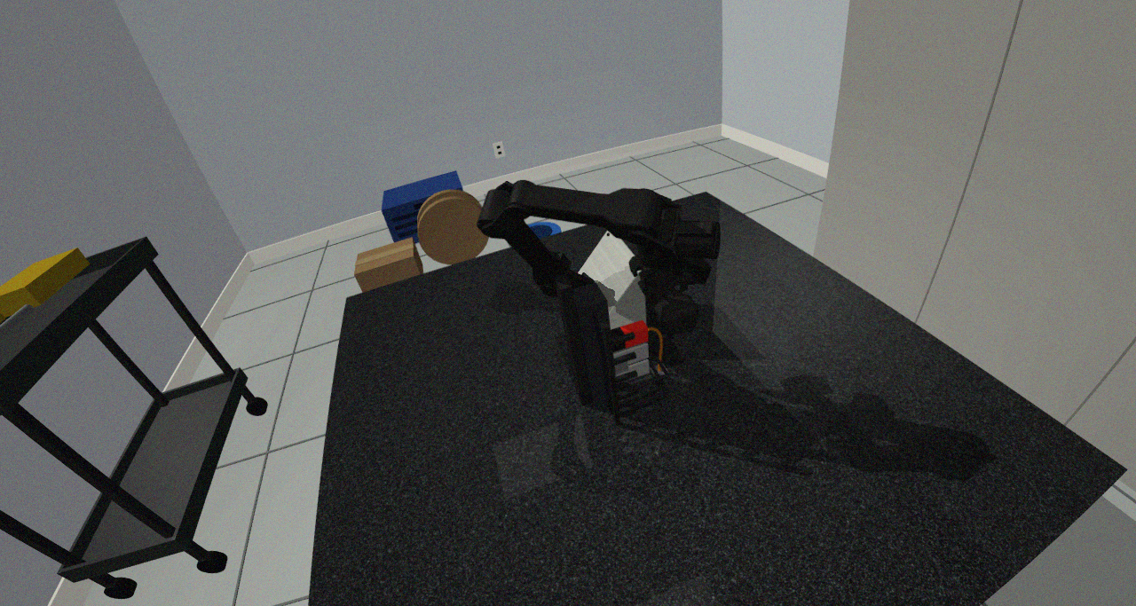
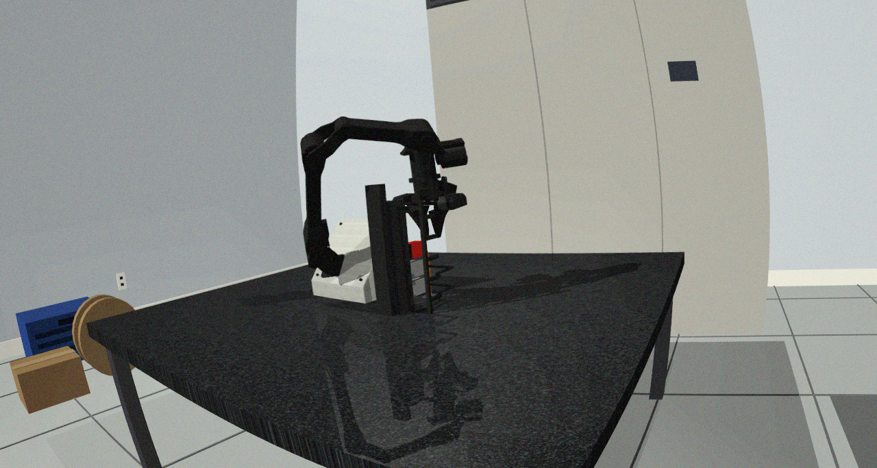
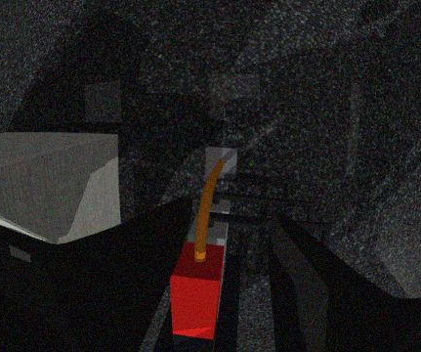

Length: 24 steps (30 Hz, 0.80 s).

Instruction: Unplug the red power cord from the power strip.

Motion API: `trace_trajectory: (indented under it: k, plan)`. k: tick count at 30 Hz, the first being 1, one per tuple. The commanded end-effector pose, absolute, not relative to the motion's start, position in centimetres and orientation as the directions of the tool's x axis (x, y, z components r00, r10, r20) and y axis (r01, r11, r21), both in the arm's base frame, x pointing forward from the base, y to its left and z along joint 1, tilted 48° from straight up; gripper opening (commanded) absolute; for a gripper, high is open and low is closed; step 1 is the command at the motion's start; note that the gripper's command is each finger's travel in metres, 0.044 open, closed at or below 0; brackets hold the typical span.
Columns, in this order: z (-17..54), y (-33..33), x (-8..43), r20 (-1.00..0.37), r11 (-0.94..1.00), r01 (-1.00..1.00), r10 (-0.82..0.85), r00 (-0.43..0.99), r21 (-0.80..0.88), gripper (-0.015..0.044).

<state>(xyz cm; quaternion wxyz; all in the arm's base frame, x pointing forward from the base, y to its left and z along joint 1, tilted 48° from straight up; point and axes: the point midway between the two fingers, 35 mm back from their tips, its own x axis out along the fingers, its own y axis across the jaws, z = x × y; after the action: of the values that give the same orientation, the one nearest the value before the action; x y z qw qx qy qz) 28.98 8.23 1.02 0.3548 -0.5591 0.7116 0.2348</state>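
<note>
Tool [image 2: 434, 220] hangs right above the red plug [image 3: 197, 289], partly spread and grasping nothing. Plug sits in the strip [image 1: 627, 362], orange cord [image 3: 206, 209] running toward 12 o'clock.

Red plug [image 3: 197, 296], orange cord [image 3: 205, 215] (short visible stretch), black speckled table [image 1: 794, 444], black arm [image 2: 368, 127].
</note>
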Motion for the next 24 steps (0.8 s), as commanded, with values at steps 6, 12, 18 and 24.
trace_trajectory:
  k: [6, 12, 18, 24]
  plan:
    - [1.1, 8.0, 27.3, -0.688, 0.181, -0.984, -0.714, -0.13, -0.002, 0.016]
    - [1.3, 7.8, 27.3, -0.688, 0.181, -0.984, -0.714, -0.13, -0.002, 0.016]
    - [2.0, 7.2, 27.3, -0.687, 0.181, -0.984, -0.715, -0.13, -0.002, 0.016]
    - [2.7, 6.5, 27.1, -0.687, 0.181, -0.984, -0.715, -0.13, -0.001, 0.016]
